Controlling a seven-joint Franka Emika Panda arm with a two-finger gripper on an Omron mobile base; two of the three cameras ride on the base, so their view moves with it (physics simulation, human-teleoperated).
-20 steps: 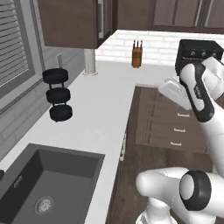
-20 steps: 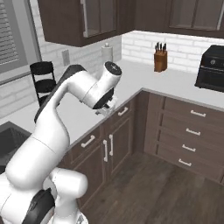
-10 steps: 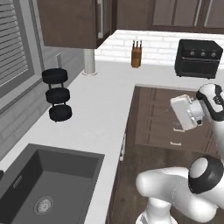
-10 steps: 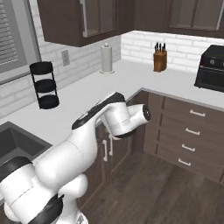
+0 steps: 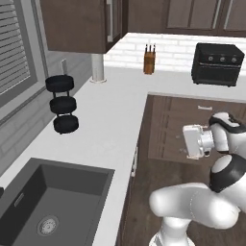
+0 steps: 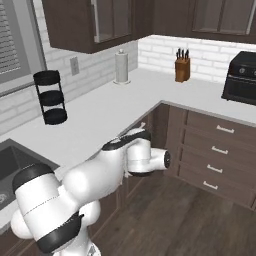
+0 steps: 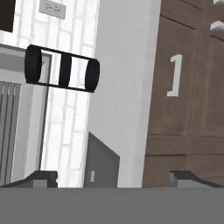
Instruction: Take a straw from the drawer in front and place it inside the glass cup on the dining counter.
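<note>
- Since a second ago the arm has swung down from worktop height to the cabinet fronts; the fixtures keep their places, so the base looks parked.
- Tool (image 7: 113, 177) is wide open and holds nothing; its two dark tips rise at the bottom of the hand view.
- Hand view is rolled sideways: light-grey worktop (image 7: 120, 87), tiered black stand (image 7: 61, 68), sink (image 7: 101, 164) and a dark cabinet front with a white handle (image 7: 175, 75).
- Step in hand, as a judgement: approach to the drawer; no drawer is pulled out yet.
- Which front is the target drawer cannot be told; drawer fronts (image 6: 217, 150) are all shut.
- Straw is presumably inside a shut drawer.
- Next move calls for lining the tips around a handle, closing, then pulling straight out.
</note>
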